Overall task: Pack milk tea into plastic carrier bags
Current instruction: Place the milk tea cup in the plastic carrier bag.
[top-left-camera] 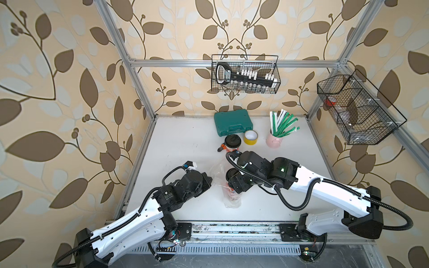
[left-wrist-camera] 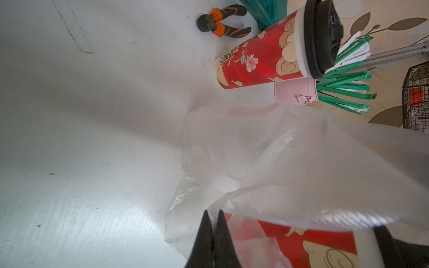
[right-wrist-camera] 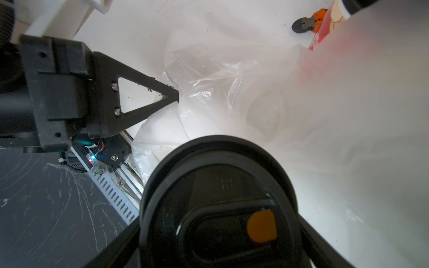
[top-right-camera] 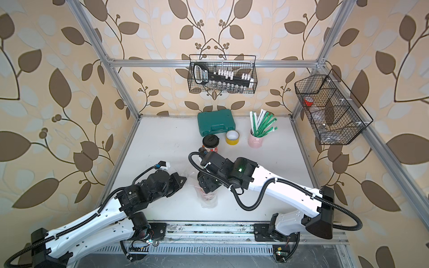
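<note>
A clear crinkly plastic carrier bag [top-left-camera: 217, 171] [left-wrist-camera: 290, 162] stands mid-table between both arms. My left gripper [top-left-camera: 210, 179] [left-wrist-camera: 213, 212] is shut on the bag's edge, pinching the film. One red milk tea cup with a black lid [right-wrist-camera: 218, 185] sits inside the bag, its red body [top-left-camera: 232, 196] [left-wrist-camera: 301, 246] showing through the plastic. My right gripper [top-left-camera: 233, 183] [right-wrist-camera: 218, 232] is closed around this cup just under the lid, one finger on each side. A second milk tea cup [top-left-camera: 232, 142] [left-wrist-camera: 267, 55] stands upright farther back, outside the bag.
Orange-handled pliers [top-left-camera: 221, 148] lie beside the far cup. Behind it are a green tool case [top-left-camera: 232, 123], a yellow tape roll [top-left-camera: 250, 137] and a pink cup of straws [top-left-camera: 275, 139]. Wire baskets [top-left-camera: 246, 76] [top-left-camera: 357, 109] hang on the back and right walls.
</note>
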Controlling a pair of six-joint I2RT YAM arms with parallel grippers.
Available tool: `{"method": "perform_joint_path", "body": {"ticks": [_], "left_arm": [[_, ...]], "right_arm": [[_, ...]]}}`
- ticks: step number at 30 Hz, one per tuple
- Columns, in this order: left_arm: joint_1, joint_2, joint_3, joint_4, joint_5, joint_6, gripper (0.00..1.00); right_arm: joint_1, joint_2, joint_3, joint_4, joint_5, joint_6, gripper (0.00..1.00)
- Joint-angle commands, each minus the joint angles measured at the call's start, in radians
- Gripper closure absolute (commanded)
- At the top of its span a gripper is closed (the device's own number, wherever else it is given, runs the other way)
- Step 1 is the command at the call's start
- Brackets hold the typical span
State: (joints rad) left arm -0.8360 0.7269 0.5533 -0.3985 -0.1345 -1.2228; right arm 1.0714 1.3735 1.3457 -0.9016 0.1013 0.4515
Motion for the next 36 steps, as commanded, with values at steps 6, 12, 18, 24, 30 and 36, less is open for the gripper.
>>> {"method": "perform_joint_path", "body": {"ticks": [6,12,18,24,30,36], "left_arm": [[0.011,-0.044,-0.017,-0.023,-0.031,-0.018,1.00],[0.011,-0.052,-0.023,-0.028,-0.034,-0.018,1.00],[0.012,-0.053,-0.024,-0.029,-0.037,-0.018,1.00],[0.011,-0.058,-0.027,-0.031,-0.039,-0.017,1.00],[0.012,-0.063,-0.027,-0.040,-0.043,-0.015,1.00],[0.011,-0.072,-0.024,-0.051,-0.050,-0.011,1.00]], "right_arm": [[0.006,0.020,-0.090,0.090,0.003,-0.031,0.28],[0.007,0.036,-0.124,0.119,0.010,-0.038,0.28],[0.006,0.032,-0.174,0.174,-0.015,-0.040,0.26],[0.006,0.042,-0.211,0.200,-0.029,-0.049,0.23],[0.006,0.015,-0.195,0.181,-0.040,-0.065,0.10],[0.007,-0.007,-0.061,0.079,-0.046,-0.068,0.01]]}}
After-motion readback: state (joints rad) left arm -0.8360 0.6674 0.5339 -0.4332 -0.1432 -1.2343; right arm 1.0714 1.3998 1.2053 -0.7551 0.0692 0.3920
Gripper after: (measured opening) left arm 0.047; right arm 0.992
